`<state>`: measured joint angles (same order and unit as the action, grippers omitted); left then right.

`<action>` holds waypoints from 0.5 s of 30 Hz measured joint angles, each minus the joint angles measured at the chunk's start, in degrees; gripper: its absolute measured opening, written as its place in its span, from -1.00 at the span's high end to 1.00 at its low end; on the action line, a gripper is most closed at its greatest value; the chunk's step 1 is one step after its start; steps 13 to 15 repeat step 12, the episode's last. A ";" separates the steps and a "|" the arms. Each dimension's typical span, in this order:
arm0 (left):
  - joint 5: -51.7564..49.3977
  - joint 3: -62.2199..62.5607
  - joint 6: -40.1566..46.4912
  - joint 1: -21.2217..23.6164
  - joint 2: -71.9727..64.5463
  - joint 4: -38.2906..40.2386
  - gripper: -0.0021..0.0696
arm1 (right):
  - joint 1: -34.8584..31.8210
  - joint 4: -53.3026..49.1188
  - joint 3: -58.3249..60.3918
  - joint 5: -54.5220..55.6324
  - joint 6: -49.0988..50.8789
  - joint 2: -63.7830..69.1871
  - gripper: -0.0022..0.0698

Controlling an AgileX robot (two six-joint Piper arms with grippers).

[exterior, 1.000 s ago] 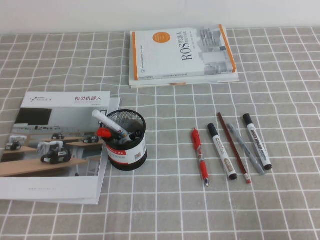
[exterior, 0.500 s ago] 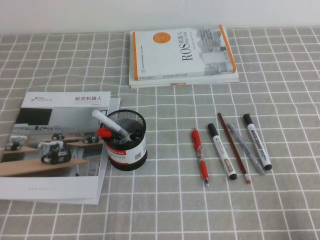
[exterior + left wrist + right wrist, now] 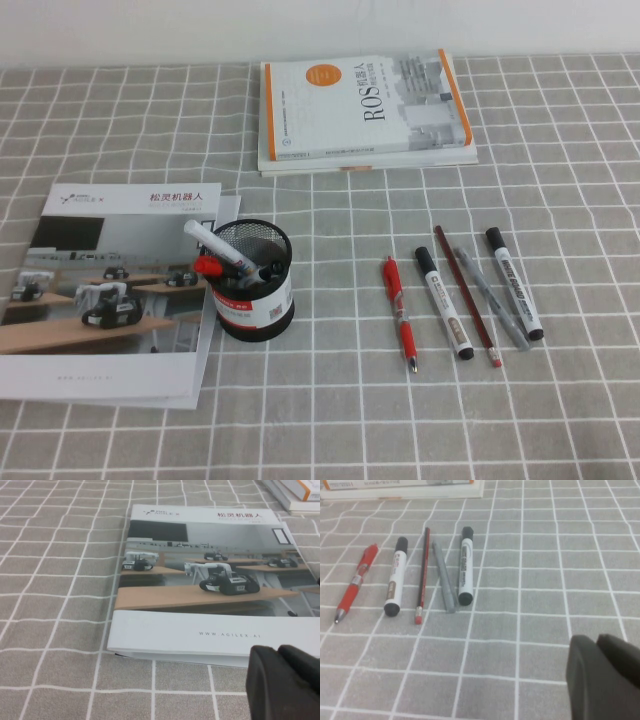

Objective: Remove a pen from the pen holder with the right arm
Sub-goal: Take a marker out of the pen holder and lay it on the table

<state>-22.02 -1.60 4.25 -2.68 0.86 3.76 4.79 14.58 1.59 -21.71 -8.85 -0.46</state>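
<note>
In the high view, a grey checked tablecloth is being shown spread over the whole tabletop. A black mesh pen holder is being seen standing upright in the near left part of the tabletop, right against the right edge of an AgileX brochure. Three pens are being held in it: a white marker and a red-capped pen, both leaning toward the left edge, and a dark pen at the near right part of the rim. A stack of ROS books is being seen by the far edge. To the right of the holder, five items are being shown lying flat side by side: a red gel pen, a black-capped marker, a red-brown pencil, a grey pen and a second marker. Neither gripper is being caught by this view.

In the left wrist view, the left gripper is being seen above the tablecloth just off the brochure's white near border. Its fingers are being pressed together with no gap showing, and only air is being gripped.

In the right wrist view, the right gripper is being seen above bare tablecloth, on the robot's side of the five-item row and well apart from it. Its fingers are being held fully closed on each other, and no pen is being touched.
</note>
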 joint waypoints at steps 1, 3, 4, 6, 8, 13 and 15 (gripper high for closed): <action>0.00 0.00 0.00 0.00 0.00 0.00 0.95 | 0.00 0.30 0.00 0.00 0.00 0.00 0.97; 0.00 0.00 0.00 0.00 0.00 0.00 0.95 | 0.00 1.02 0.00 0.00 0.00 0.00 0.97; 0.00 0.00 0.00 0.00 0.00 0.00 0.95 | 0.00 1.27 0.00 0.00 0.10 0.00 0.97; 0.00 0.00 0.00 0.00 0.00 0.00 0.95 | 0.00 1.49 0.00 0.00 0.10 0.00 0.97; 0.00 0.00 0.00 0.00 0.00 0.00 0.95 | 0.00 1.49 0.00 0.00 0.10 0.00 0.97; 0.00 0.00 0.00 0.00 0.00 0.00 0.95 | -0.04 1.49 0.00 0.00 0.10 0.00 0.97; 0.00 0.00 0.00 0.00 0.00 0.00 0.95 | -0.04 1.49 0.00 0.00 0.10 0.00 0.97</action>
